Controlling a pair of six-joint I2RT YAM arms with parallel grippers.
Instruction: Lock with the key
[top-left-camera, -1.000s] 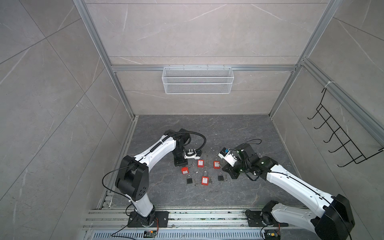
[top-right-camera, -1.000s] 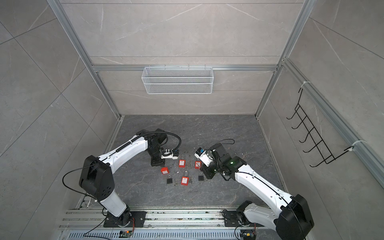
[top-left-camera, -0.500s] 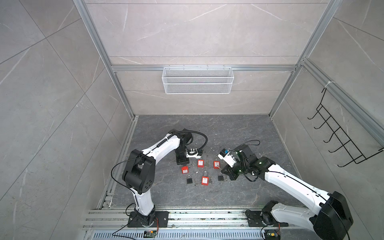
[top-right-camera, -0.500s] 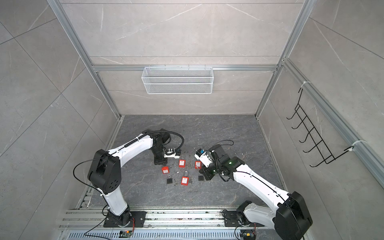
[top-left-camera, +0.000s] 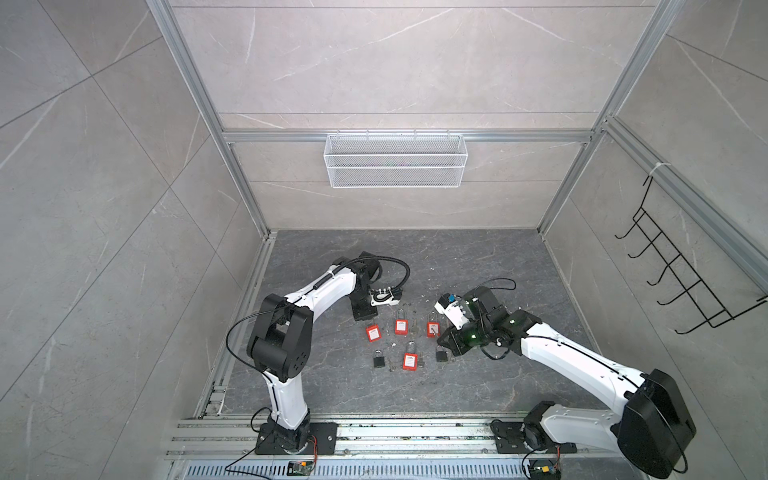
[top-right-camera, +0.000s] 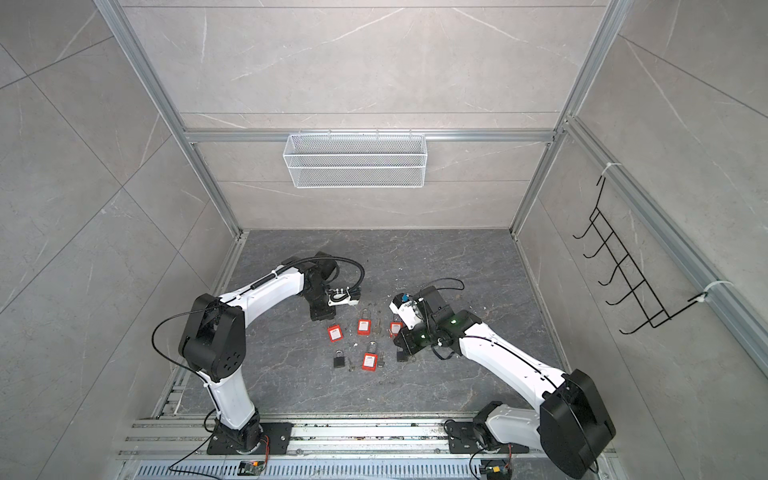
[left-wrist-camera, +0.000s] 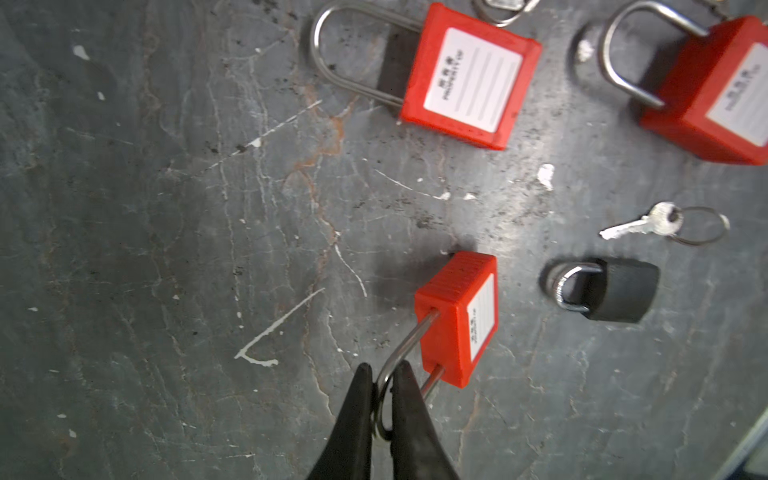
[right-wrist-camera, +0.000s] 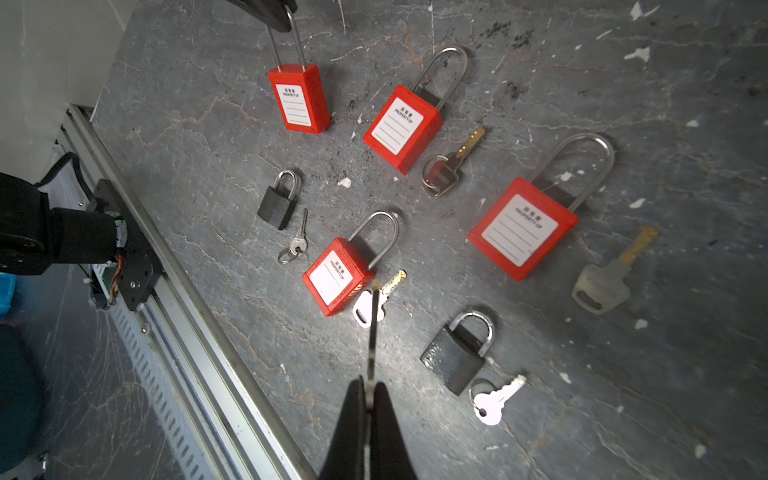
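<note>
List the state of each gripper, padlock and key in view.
left gripper: shut on held red padlock
right gripper: shut on held key
held red padlock: shackle seated, pinched at its bend
held key: clamped edge-on, in no lock
other red padlocks: lying flat, shackles seated
black padlocks: lying flat, shackles seated
loose keys: lying free, none inserted

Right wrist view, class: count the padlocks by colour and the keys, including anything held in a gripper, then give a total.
Red padlocks: 4, one held by its shackle in the left gripper
Black padlocks: 2
Keys on the floor: 5
Key in the right gripper: 1
Total: 12
</note>
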